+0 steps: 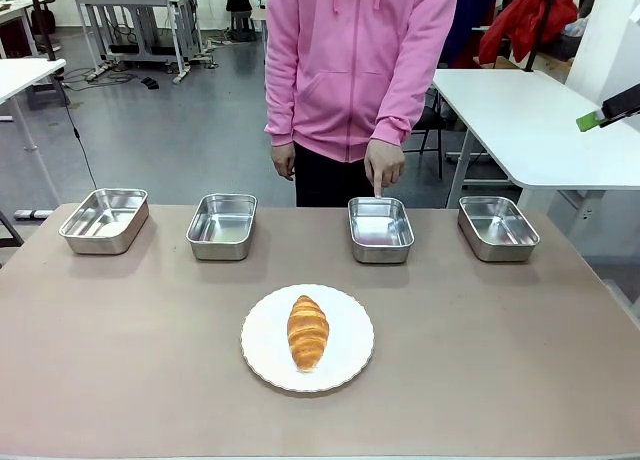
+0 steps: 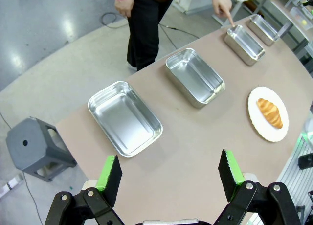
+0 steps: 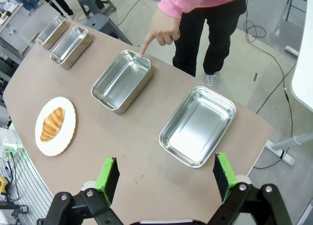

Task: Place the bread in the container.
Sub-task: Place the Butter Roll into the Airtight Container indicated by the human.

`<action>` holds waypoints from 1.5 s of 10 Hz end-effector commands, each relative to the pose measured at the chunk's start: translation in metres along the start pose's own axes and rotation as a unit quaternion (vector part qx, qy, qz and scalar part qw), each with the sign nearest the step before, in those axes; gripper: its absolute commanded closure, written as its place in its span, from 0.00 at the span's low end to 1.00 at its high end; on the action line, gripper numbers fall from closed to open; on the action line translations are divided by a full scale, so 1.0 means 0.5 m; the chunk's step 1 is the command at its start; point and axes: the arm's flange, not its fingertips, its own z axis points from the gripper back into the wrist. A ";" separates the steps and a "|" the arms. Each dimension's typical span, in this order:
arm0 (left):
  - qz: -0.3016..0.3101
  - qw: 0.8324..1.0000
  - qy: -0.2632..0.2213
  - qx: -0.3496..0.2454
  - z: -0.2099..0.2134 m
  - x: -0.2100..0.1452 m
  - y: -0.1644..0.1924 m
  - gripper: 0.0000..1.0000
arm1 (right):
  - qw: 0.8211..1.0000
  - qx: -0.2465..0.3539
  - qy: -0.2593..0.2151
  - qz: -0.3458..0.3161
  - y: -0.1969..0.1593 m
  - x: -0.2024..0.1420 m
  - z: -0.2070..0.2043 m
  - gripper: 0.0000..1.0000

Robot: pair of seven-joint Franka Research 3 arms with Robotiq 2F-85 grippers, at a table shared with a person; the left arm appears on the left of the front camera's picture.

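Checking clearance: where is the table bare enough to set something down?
Bare tabletop flanks the plate on both sides, and a strip runs between it and the four trays. Crowded: the far edge, where a hand points at the container.

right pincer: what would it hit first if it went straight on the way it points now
Likely the bare table, in the gap beside the nearest tray; depth is unclear, so the right pincer might clip that rim.

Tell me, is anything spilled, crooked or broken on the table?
Nothing stands out. The four steel trays sit upright and empty in a row, the croissant lies whole on its white plate, and a person's hand points at the third tray.
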 end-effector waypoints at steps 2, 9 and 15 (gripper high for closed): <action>-0.003 1.000 -0.001 0.001 0.003 0.002 0.000 0.00 | 1.000 0.000 0.000 0.000 0.000 0.000 0.000 0.00; -0.003 1.000 -0.001 0.001 0.003 0.002 0.000 0.00 | 0.985 -0.123 0.063 -0.107 0.338 0.186 -0.126 0.00; -0.003 1.000 -0.001 0.001 0.003 0.002 0.000 0.00 | 0.956 -0.139 0.074 -0.246 0.660 0.107 -0.331 0.00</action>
